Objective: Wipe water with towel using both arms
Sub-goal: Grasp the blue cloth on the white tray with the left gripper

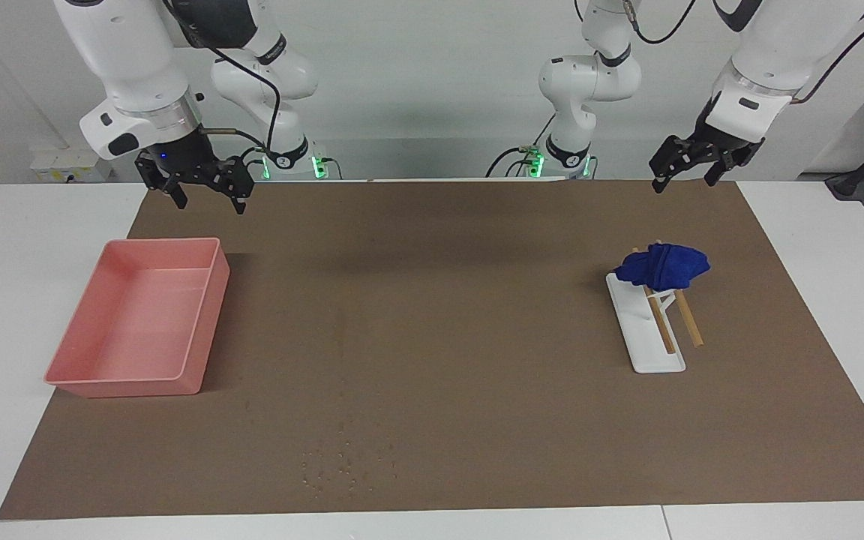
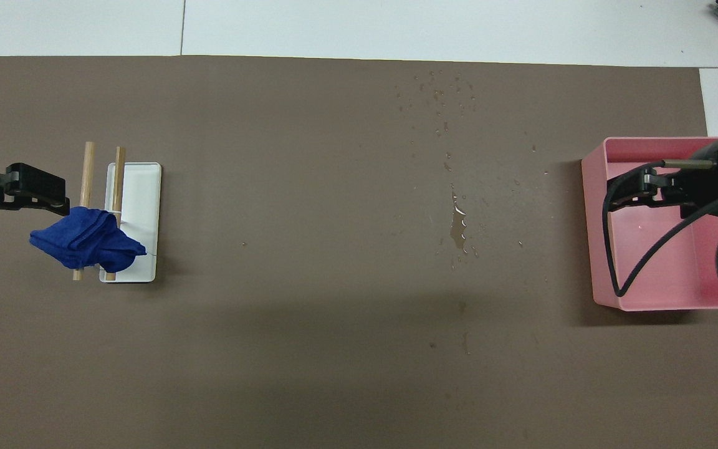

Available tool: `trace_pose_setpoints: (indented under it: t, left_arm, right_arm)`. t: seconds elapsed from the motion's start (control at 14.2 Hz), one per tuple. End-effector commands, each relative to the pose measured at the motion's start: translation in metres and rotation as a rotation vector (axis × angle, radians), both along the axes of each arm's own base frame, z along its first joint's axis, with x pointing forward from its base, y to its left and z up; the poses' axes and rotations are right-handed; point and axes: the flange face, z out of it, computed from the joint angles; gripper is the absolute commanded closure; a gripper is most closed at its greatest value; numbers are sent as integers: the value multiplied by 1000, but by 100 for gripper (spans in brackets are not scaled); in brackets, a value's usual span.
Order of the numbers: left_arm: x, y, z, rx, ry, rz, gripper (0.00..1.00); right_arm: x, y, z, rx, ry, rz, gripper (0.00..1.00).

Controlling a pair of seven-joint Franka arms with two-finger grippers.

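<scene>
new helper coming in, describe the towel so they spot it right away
On the brown mat, look toward the left arm's end of the table for a white rack with two wooden rods. The towel is draped over those rods at the end nearer the robots: a small deep-blue crumpled cloth, the only blue thing there.

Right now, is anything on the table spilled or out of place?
Yes. Water drops lie spilled on the brown mat, between the pink tray and the white rack. The blue towel hangs bunched on the rack's wooden rods, unused.
</scene>
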Motion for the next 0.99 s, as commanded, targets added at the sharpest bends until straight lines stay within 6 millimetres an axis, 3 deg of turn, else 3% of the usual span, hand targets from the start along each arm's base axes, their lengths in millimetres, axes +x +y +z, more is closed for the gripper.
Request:
trace_pose_setpoints:
  t: [0.0,0.56,0.71,0.78,0.92]
  left_arm:
    - [-4,0,4,16,-11,-7,0]
    - [-5,1,14,45,-38,-5,0]
    - [-6,2,27,35,-121,-3,0]
    - [-9,7,25,31,-110,6,0]
    - [-29,22,-7,36,-59,15,0]
  right_arm:
    - [-8,-3,1,13,-10,17,0]
    - [-10,-4,4,39,-15,7,0]
    - [-10,-4,4,39,-13,9,0]
    - [-10,-5,4,35,-15,9,0]
    - [-8,-4,4,34,-27,11,0]
